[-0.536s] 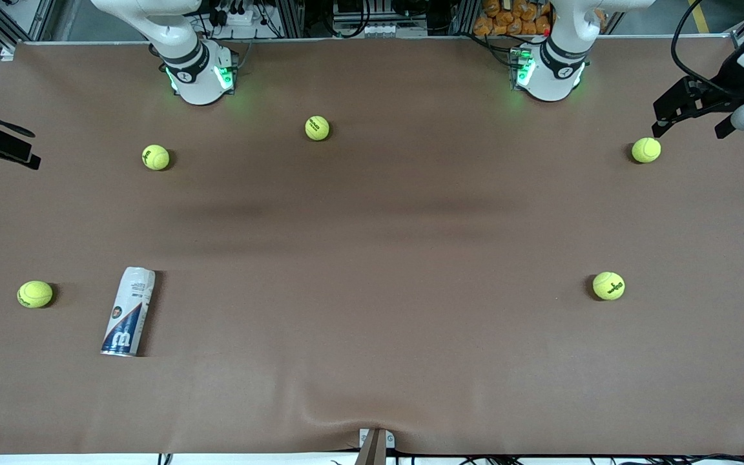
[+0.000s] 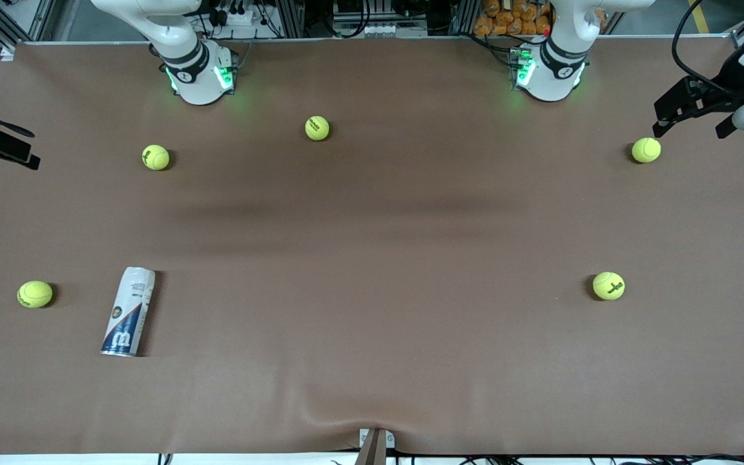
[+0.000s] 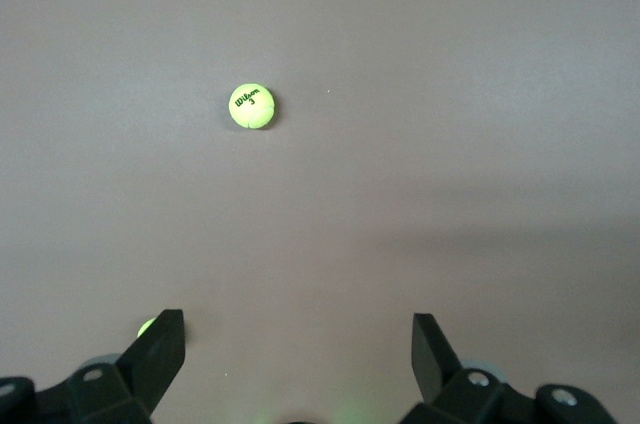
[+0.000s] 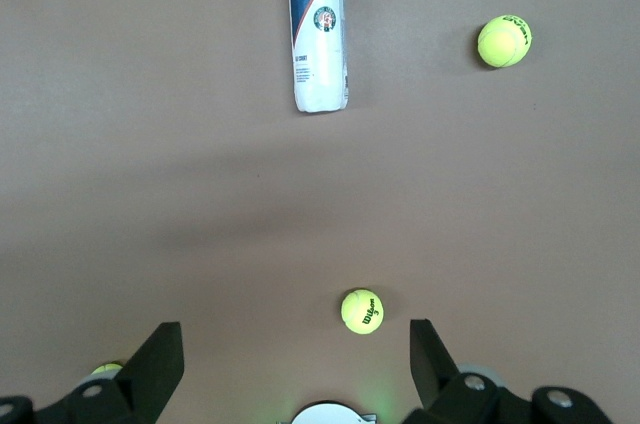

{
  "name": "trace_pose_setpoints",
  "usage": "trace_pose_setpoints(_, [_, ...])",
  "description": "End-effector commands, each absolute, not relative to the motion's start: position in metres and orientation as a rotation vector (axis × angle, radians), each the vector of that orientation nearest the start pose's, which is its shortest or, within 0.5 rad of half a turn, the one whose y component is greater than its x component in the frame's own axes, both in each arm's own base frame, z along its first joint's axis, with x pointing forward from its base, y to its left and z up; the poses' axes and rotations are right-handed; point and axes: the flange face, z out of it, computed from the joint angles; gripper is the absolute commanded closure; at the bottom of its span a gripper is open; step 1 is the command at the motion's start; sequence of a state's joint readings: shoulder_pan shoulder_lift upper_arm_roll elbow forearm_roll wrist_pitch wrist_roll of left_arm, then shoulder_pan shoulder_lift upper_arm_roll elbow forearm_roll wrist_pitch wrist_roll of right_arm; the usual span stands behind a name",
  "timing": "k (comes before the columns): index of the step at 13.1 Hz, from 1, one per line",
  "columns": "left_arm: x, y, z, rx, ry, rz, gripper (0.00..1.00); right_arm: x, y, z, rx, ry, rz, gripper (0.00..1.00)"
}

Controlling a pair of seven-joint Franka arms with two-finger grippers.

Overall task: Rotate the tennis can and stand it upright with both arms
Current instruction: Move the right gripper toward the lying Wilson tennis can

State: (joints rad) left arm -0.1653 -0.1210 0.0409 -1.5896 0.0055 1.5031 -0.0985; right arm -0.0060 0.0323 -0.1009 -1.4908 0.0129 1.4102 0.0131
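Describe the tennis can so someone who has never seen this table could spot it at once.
On the brown table, look toward the right arm's end, in the part near the front camera. There the tennis can lies on its side, beside a tennis ball that sits closer to the table's end. It is the only long white tube with blue and red graphics; everything else on the cloth is a round yellow-green ball.

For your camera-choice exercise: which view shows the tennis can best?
The right wrist view: the tennis can lies on its side, label and portrait clear. The front view shows it whole but smaller, near a tennis ball. The left wrist view misses it.
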Motion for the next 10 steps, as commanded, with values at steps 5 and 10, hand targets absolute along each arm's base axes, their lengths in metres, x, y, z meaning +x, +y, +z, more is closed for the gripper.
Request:
trace_pose_setpoints(5, [0.509,-0.059,0.668,-3.154,0.064,-0.010,0.00,0.578,-0.056,0.569,-3.146,0.168,0.131,0.00])
trace_pose_setpoints(10, [0.511,-0.059,0.664,-3.151,0.062,-0.001,0.00,0.638,-0.057,0.448,-3.147,0.159,0.193,0.00])
